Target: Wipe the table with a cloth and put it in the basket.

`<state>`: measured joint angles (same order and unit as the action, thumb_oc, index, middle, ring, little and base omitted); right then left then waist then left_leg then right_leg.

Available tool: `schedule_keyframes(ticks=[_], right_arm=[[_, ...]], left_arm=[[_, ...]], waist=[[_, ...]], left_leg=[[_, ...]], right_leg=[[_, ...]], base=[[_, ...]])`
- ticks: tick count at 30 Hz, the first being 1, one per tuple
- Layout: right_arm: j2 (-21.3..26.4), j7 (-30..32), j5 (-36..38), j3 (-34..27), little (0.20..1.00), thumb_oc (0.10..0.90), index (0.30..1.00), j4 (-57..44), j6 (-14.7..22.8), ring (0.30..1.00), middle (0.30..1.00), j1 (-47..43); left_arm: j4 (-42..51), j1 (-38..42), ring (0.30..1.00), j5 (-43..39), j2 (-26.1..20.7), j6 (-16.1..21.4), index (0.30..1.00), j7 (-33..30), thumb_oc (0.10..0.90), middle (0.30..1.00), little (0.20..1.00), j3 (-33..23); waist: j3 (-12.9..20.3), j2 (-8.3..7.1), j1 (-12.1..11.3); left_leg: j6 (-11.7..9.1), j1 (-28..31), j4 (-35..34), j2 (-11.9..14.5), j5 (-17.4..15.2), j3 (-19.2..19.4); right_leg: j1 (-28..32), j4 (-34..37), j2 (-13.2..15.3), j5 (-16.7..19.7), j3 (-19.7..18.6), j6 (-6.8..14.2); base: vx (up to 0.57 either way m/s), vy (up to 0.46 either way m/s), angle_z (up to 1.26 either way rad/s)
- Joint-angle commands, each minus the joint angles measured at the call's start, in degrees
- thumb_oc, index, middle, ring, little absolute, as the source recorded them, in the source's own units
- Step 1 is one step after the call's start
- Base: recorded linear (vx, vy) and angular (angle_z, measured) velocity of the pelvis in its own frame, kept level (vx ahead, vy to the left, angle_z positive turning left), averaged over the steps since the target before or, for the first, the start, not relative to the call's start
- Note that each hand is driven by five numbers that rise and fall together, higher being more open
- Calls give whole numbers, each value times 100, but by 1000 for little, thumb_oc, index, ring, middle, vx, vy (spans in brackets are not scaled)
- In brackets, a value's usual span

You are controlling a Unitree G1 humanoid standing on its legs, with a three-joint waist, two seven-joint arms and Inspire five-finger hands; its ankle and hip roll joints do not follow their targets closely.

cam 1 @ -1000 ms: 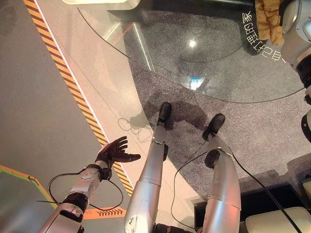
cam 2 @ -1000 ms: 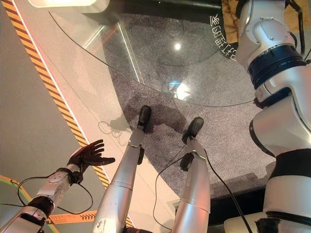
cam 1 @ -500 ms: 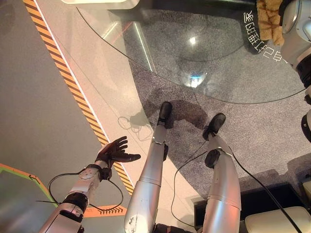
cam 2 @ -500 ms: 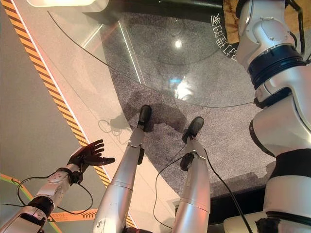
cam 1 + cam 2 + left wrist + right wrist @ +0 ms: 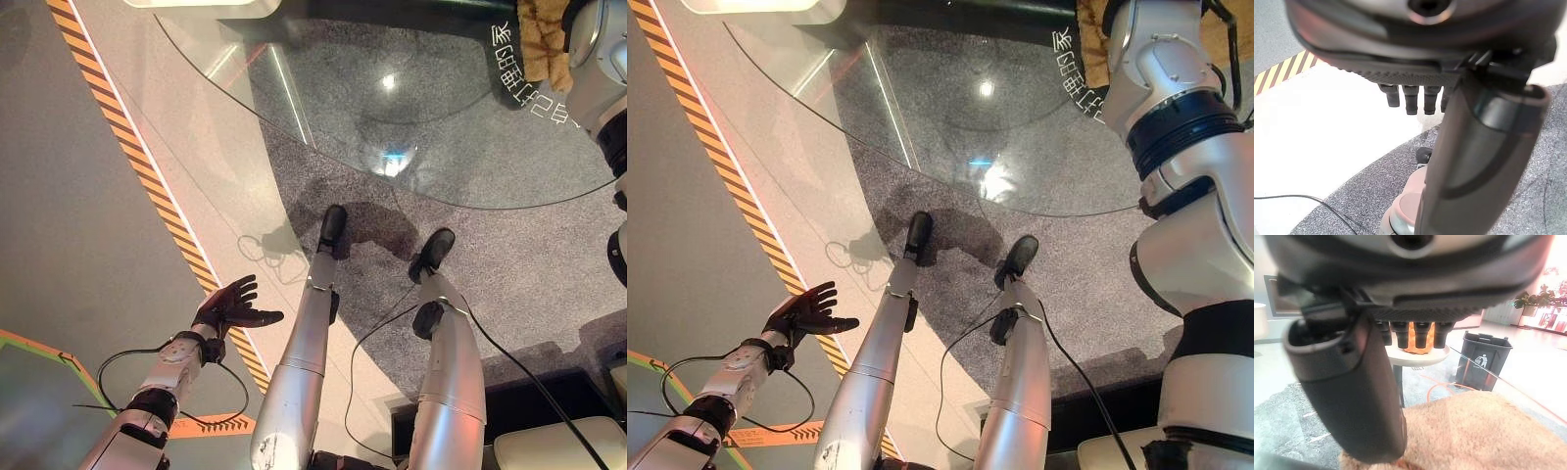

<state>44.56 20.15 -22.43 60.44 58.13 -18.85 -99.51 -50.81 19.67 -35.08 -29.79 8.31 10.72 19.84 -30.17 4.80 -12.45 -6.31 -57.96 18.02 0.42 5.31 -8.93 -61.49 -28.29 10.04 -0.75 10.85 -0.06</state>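
Fingers (image 5: 1420, 335) of right hand (image 5: 1400, 293) straight above tan cloth (image 5: 1484, 431).

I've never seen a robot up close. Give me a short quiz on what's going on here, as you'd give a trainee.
1. True or false: the left hand is holding the cloth.
2. What is the table top made of? A) wood B) clear glass C) metal
3. Fill in: the tan cloth lies on the table just under the ____ hand.

Key:
1. False. The left hand hangs open, low beside the table and away from the cloth.
2. B. The carpet shows through it.
3. Right. Its wrist view shows the cloth right beneath its straight fingers.
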Motion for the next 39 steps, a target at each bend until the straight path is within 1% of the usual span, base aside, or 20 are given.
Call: schedule_keyframes(ticks=[1, 8, 13, 16, 22, 25, 26, 28, 31, 35, 39], right_arm=[[321, 50, -117, 358, 900, 800, 900, -40, -20, 900, 900, -681], [318, -278, -20, 364, 900, 800, 900, -78, 61, 900, 900, -668], [312, -386, 20, 338, 900, 800, 900, -43, 82, 900, 900, -645], [309, -586, 240, 339, 900, 800, 900, -16, 44, 900, 900, -645], [302, -774, 587, 234, 900, 800, 900, 93, -30, 900, 900, -589], [306, -1131, 819, 138, 900, 800, 900, 184, 18, 900, 900, -526], [314, -1177, 835, 131, 900, 800, 900, 212, 36, 900, 900, -514], [313, -1221, 1163, 72, 900, 800, 900, 244, 59, 900, 900, -477], [277, -1250, 1425, -112, 900, 800, 900, 285, 196, 900, 900, -387], [265, -1378, 1430, -282, 900, 800, 900, 340, 303, 900, 900, -354], [339, -1571, 1547, -295, 900, 800, 900, 286, 467, 900, 900, -351]], left_arm=[[-143, -590, 900, -100, -284, 55, 900, 67, 800, 900, 900, 39], [-148, -634, 900, -73, -291, 84, 900, 100, 800, 900, 900, 1], [-154, -635, 900, -56, -312, 85, 900, 119, 800, 900, 900, -14], [-140, -653, 900, -71, -334, 61, 900, 140, 800, 900, 900, -38], [-143, -679, 900, -55, -325, 68, 900, 154, 800, 900, 900, -63], [-88, -698, 900, -36, -321, 50, 900, 148, 800, 900, 900, -67], [-92, -701, 900, -45, -323, 52, 900, 155, 800, 900, 900, -63], [-71, -714, 900, -41, -318, 49, 900, 137, 800, 900, 900, -50], [-107, -693, 900, -48, -308, 33, 900, 135, 800, 900, 900, -55], [-75, -730, 900, -16, -287, 13, 900, 130, 800, 900, 900, -78], [-51, -777, 900, -22, -283, 24, 900, 144, 800, 900, 900, -88]], waist=[[38, 208, 4], [38, 187, -12], [38, 180, -24], [38, 184, -31], [38, 183, -33], [38, 195, -41], [38, 197, -36], [38, 206, -33], [38, 199, -19], [38, 202, -19], [38, 186, 4]], left_leg=[[475, -28, 229, -205, -199, 304], [461, -48, 230, -196, -191, 282], [464, -53, 234, -197, -187, 276], [461, -65, 250, -190, -188, 273], [454, -63, 229, -178, -182, 275], [451, -79, 234, -175, -179, 280], [451, -78, 237, -169, -182, 282], [447, -64, 222, -157, -184, 289], [441, -64, 231, -153, -193, 296], [440, -53, 254, -147, -208, 298], [434, -44, 248, -128, -206, 320]], right_leg=[[409, 320, -43, 2, 39, 210], [402, 308, -39, -15, 54, 204], [401, 293, -37, -17, 67, 196], [393, 281, -25, -16, 73, 197], [388, 284, -28, -20, 73, 191], [371, 277, -23, -22, 74, 180], [369, 271, -20, -25, 73, 177], [371, 273, -21, -28, 67, 177], [372, 280, -31, -28, 55, 174], [377, 252, -29, -38, 50, 171], [377, 250, -36, -39, 40, 165]], base=[[0, 0, 0], [0, 0, 0], [0, 0, 0], [0, 0, 0], [0, 0, 0], [0, 0, 0], [0, 0, 0], [0, 0, 0], [0, 0, 0], [0, 0, 0], [0, 0, 0]])
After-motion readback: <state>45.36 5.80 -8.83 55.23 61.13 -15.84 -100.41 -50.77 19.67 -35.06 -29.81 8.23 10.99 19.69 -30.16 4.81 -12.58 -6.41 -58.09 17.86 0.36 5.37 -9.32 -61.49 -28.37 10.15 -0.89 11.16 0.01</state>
